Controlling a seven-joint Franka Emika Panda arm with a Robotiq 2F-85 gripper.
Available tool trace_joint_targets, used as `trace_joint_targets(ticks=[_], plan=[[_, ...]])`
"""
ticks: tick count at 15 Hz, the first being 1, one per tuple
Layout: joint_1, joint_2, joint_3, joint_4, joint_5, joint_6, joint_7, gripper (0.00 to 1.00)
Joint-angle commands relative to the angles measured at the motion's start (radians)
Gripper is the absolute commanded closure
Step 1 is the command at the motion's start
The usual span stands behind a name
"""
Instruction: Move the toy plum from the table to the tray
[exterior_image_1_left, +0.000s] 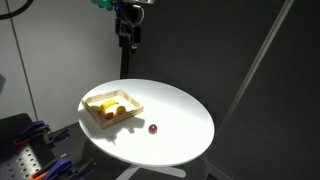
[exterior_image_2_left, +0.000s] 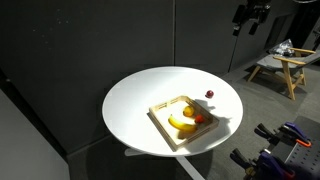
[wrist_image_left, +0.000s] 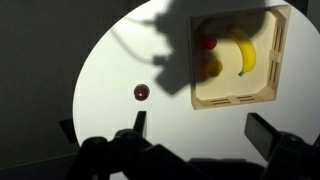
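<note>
A round white desk (exterior_image_1_left: 180, 120) filled the middle of both exterior views (exterior_image_2_left: 140, 100). The wrist view cropped its right side and bottom (wrist_image_left: 120, 70), and a broad dark shadow fell across its upper part. Dark walls closed in the room. A light wooden armchair (exterior_image_2_left: 280, 65) stood at the upper right of an exterior view, and blue-tinted equipment (exterior_image_1_left: 30, 140), too dim to identify, sat at the lower left of an exterior view.

The arm was cut off by the top edge in both exterior views. Only the gripper (exterior_image_1_left: 127, 40) showed, hanging high above the desk, small and dark near the top. In the wrist view the gripper (wrist_image_left: 200, 128) had its fingers (wrist_image_left: 262, 130) spread wide at the bottom of the frame, with nothing between them.

The tray (exterior_image_1_left: 123, 118) lay on the desk (exterior_image_2_left: 164, 130). Its left half was shadowed in the wrist view (wrist_image_left: 232, 100), which blurred the toys there. Inside lay a yellow banana toy (exterior_image_1_left: 108, 104) (exterior_image_2_left: 180, 122) (wrist_image_left: 243, 50), a red toy fruit and an orange toy fruit (exterior_image_1_left: 120, 111) (exterior_image_2_left: 198, 118) (wrist_image_left: 210, 43).

The toy plum (exterior_image_1_left: 153, 128) sat on the bare desk just outside the tray (exterior_image_2_left: 209, 95), at centre left of the wrist view (wrist_image_left: 141, 93), apart from the gripper.
</note>
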Motion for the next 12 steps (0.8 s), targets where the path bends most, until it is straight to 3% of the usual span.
trace_joint_targets(ticks=[1, 12], plan=[[-0.024, 0.058, -0.013, 0.051, -0.035, 0.034, -0.034, 0.00], [-0.039, 0.100, -0.036, 0.051, -0.028, 0.080, -0.029, 0.00]])
